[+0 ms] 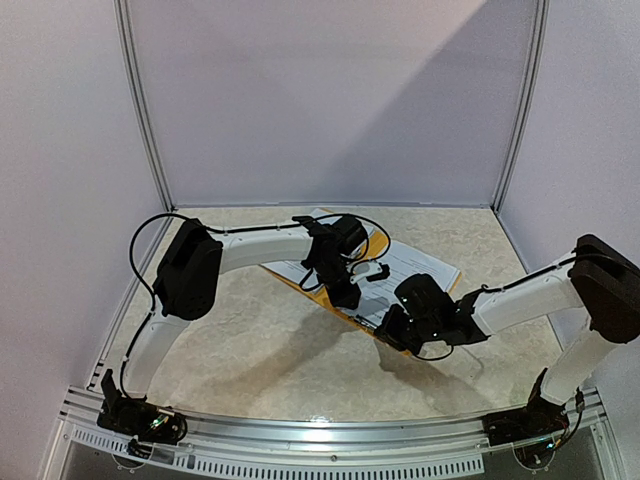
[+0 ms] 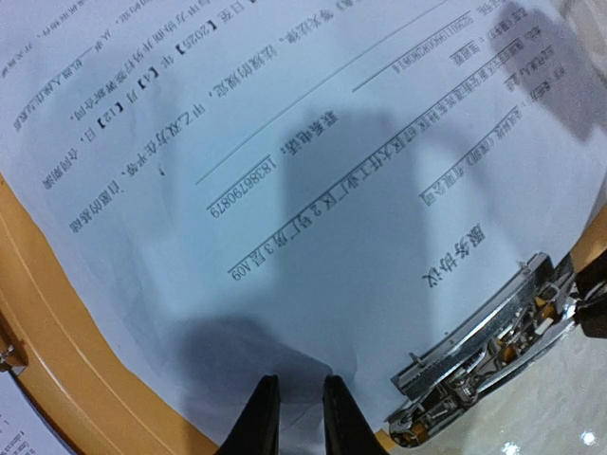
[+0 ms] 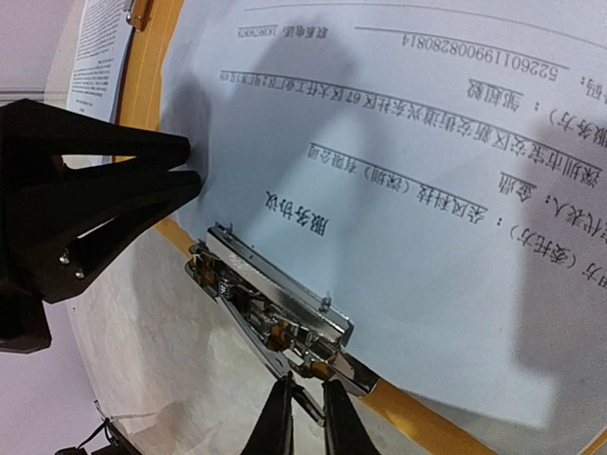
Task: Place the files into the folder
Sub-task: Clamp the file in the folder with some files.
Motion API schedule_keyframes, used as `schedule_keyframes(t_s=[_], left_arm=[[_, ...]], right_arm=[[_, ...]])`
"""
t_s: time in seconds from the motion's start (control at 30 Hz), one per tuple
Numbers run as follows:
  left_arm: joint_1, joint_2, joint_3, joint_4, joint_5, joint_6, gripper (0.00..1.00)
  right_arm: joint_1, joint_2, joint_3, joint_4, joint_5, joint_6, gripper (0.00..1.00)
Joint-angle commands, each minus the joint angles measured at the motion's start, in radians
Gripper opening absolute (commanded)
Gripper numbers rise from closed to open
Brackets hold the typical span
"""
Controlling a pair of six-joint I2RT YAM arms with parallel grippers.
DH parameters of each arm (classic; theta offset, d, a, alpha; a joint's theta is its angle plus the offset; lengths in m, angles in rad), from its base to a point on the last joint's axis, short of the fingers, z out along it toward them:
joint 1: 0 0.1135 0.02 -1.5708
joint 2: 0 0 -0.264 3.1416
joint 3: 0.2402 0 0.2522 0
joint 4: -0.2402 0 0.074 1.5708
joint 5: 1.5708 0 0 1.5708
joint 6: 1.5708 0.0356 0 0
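The orange folder lies open on the table with the files, white printed sheets, on it. My left gripper stands at the near edge of the top sheet, its jaws almost together with a small pucker of paper between the tips. The metal clip sits on the folder's edge, its bar over the edge of the files. My right gripper is open at the clip's thin lever. The left gripper also shows at the sheet's side, left of the clip.
Another printed sheet lies beyond the folder's orange border. White booth walls with metal posts close in the marbled table on three sides. Both arms reach in over the folder from the near rail.
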Motion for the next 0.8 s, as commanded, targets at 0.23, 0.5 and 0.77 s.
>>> schedule_keyframes(t_s=[0.23,0.5,0.77], left_arm=[[-0.026,0.017,-0.041,-0.087,0.041,0.009,0.19],[-0.026,0.015,-0.035,-0.086,0.050,0.008,0.19],[-0.026,0.014,-0.038,-0.086,0.050,0.007,0.19]], right_arm=[[0.001,0.096,-0.220,-0.200,-0.044,0.082,0.04],[0.000,0.028,-0.416,0.128,-0.068,0.234,0.05],[0.002,0.132,-0.509,0.339,-0.102,0.322,0.04]])
